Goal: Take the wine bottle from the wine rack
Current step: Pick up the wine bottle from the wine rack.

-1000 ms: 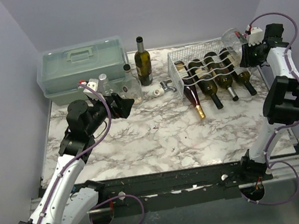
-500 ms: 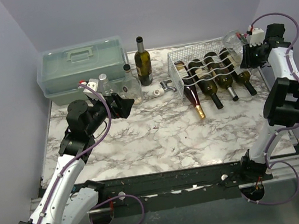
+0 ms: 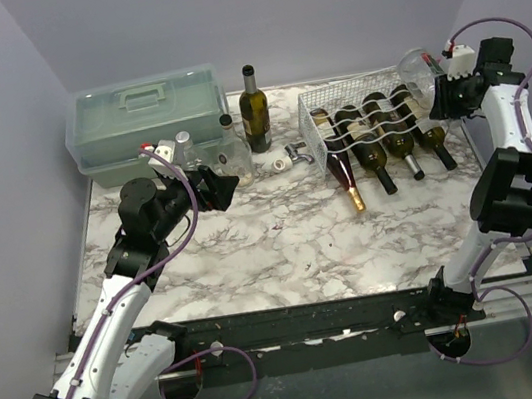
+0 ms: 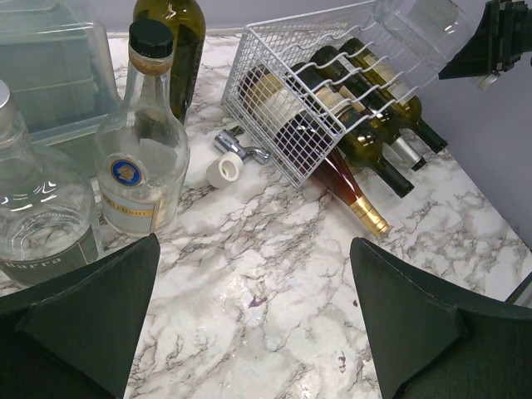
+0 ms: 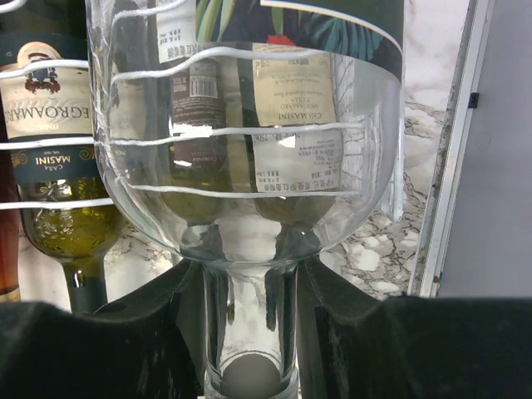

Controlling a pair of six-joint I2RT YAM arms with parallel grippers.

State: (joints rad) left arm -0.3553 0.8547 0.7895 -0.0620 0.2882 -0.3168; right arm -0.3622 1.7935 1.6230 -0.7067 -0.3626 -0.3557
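While my right gripper (image 5: pixel 248 349) clenches the clear bottle (image 5: pixel 241 191) by its slick neck above the wine rack (image 3: pixel 310 122), any tilt could drop it onto the racked bottles (image 3: pixel 379 146)

Clear glass wine bottle (image 3: pixel 414 69) lifted over a white wire wine rack (image 3: pixel 314 131).
The wine bottle, seemingly empty, tilts above the rack's far right corner, neck pinched in the right hand (image 5: pixel 248 341); four other bottles (image 3: pixel 380 151) lie in the cradles.
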